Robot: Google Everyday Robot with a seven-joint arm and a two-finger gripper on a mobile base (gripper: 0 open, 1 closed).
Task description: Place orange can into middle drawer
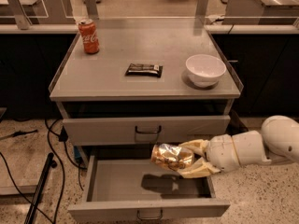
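Fingers [192,146]: two cream pads clamped on the orange can [170,156], one above it, one below.
Gripper [186,159]: over the right half of the middle drawer [149,209], reaching in from the right.
Can: lying sideways in the grip, clear of the drawer floor, its shadow on the floor beneath.
Drawer: pulled out, grey.
Upper drawer [103,129]: closed, just behind the can.
Cabinet top [140,43]: red cola can [88,36] back left, dark packet [144,70] centre, white bowl [205,70] right.
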